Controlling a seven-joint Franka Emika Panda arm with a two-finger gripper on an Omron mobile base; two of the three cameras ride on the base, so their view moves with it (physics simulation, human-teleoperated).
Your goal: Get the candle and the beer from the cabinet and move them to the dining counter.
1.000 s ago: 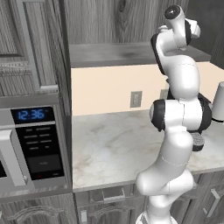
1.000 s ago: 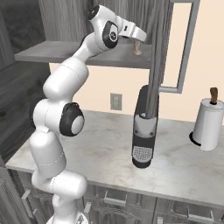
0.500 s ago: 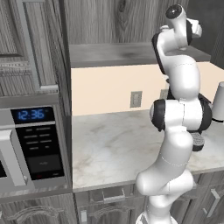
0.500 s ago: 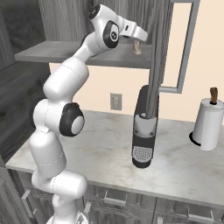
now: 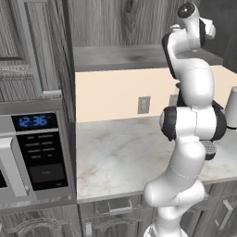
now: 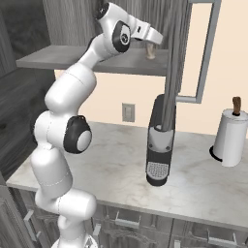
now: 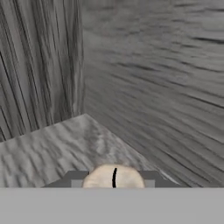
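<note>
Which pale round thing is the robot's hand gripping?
The short tan candle on the cabinet shelf, not the white paper towel roll on the counter.

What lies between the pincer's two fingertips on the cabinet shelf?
The candle: in the hand view its tan top and dark wick sit between the pincer tips.

Dark grey wood-grain cabinet (image 7: 153,78) and shelf (image 6: 72,60); pale marble table (image 5: 125,152), smooth; matt tan waxy candle (image 7: 114,177); glossy white arm (image 6: 63,101).
</note>
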